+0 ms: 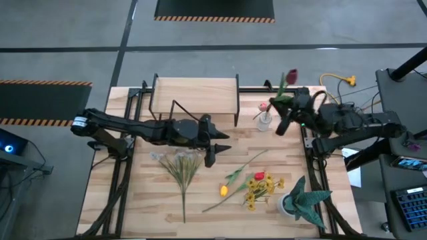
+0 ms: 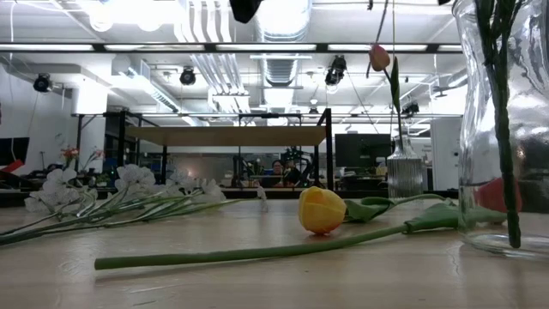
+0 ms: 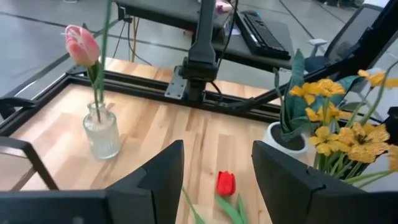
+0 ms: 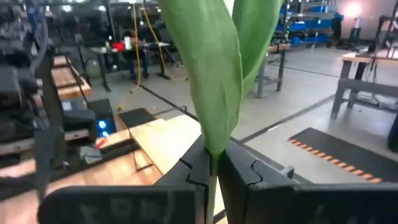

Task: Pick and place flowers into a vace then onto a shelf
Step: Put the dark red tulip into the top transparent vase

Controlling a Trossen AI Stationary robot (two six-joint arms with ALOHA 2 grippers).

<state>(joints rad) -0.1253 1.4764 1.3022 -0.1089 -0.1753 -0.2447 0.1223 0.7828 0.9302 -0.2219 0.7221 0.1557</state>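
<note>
Right tool (image 4: pixel 211 177) pinching maroon tulip (image 1: pixel 291 77), pink tulip (image 3: pixel 83 46) in vase (image 3: pixel 102 134)

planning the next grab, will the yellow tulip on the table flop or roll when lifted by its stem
Likely floppy: the yellow tulip has a long thin stem lying curved. Its round head probably droops, top-heavy. Rolling seems unlikely, since its leaves lie flat against the table.

Pink tulip (image 3: pixel 82 45) in clear ribbed vase (image 3: pixel 102 132), red tulip (image 3: pixel 225 183), yellow tulip (image 2: pixel 322 210), pale wooden shelf (image 1: pixel 195 89)
</note>
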